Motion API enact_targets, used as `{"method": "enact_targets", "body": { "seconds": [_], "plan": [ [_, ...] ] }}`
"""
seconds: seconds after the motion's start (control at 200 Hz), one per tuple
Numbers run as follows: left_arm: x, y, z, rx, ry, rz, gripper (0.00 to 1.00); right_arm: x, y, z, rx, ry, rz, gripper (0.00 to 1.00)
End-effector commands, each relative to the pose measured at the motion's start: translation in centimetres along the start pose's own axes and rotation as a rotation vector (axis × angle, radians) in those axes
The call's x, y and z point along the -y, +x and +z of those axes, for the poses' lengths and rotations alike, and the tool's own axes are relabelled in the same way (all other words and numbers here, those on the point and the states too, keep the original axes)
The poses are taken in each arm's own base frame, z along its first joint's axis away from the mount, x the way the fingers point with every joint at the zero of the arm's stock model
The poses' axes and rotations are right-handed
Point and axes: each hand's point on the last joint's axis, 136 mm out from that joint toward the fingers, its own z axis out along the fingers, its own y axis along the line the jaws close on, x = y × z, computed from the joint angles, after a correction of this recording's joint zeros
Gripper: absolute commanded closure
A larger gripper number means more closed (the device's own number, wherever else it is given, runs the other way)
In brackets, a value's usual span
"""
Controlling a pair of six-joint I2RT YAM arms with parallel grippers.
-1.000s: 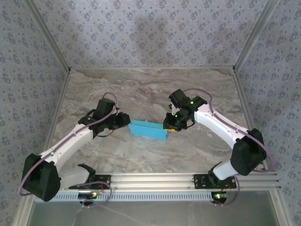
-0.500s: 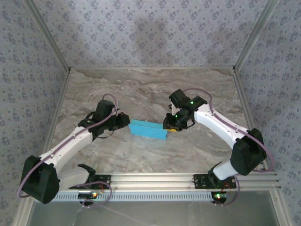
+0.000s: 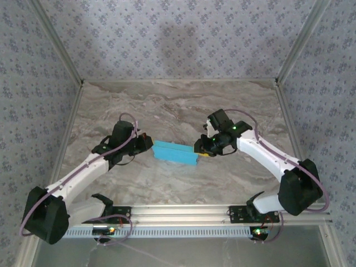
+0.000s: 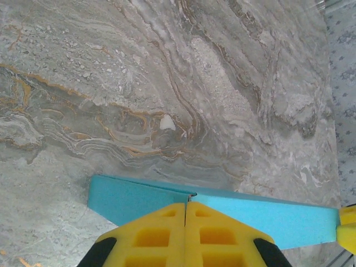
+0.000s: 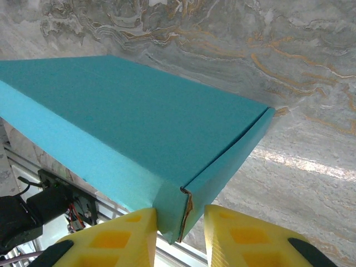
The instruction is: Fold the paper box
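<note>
Cardboard, thin and die-cut: the paper box (image 3: 175, 153) is judged light, easily dented, and likely to skid on the marble-patterned table (image 3: 167, 105) if pushed from one end alone. Walls are expected to flex. Corners and folded edges are judged stiffest, so hold is best taken there, with both ends braced.

The box is seen as a flat, closed-looking light-blue rectangle near the table centre, long axis running roughly 10 to 4 o'clock in the top view. A raw beige edge is shown at one corner seam in the right wrist view; whether that flap is fully tucked cannot be told.

At the 9 o'clock end the left gripper (image 3: 148, 143) is placed with pads pressed together, nothing seen between them, tips just at the blue edge. At the 3 o'clock end the right gripper (image 3: 201, 148) is set with jaws part spread astride the corner wall. A gap is seen at one pad, so no firm pinch is read.
</note>
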Motion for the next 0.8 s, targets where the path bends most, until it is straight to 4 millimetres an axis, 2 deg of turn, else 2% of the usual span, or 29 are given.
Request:
{"method": "enact_targets", "body": {
  "seconds": [0.0,0.105,0.235,0.34,0.475,0.51,0.635,0.795],
  "plan": [
    [-9.3,7.2,0.2,-0.206,-0.346,-0.089,1.0,6.2,3.7,2.2,-0.136,0.222,0.105,0.7],
    [-9.8,7.9,0.6,-0.219,-0.355,-0.102,1.0,7.1,4.1,2.8,-0.157,0.241,0.113,0.71],
    [-10.2,8.5,0.7,-0.236,-0.365,-0.107,1.0,7.0,4.1,2.9,-0.155,0.237,0.109,0.71],
    [-8.8,7.3,0.3,-0.195,-0.32,-0.101,1.0,5.8,3.0,2.0,-0.115,0.211,0.088,0.71],
    [-6.6,5.7,-0.9,-0.137,-0.257,-0.085,1.0,3.4,1.3,0.6,-0.036,0.153,0.036,0.71],
    [-6.4,5.6,-1.2,-0.136,-0.254,-0.082,1.0,2.9,1.2,0.4,-0.027,0.148,-0.016,0.71],
    [-6.1,6.4,-1.9,-0.15,-0.252,-0.07,0.98,2.5,1.9,0.0,0.004,0.169,-0.088,0.71],
    [-5.5,8.3,-2.3,-0.168,-0.232,-0.05,0.97,2.3,3.9,0.0,0.037,0.171,-0.15,0.71]
  ]
}}
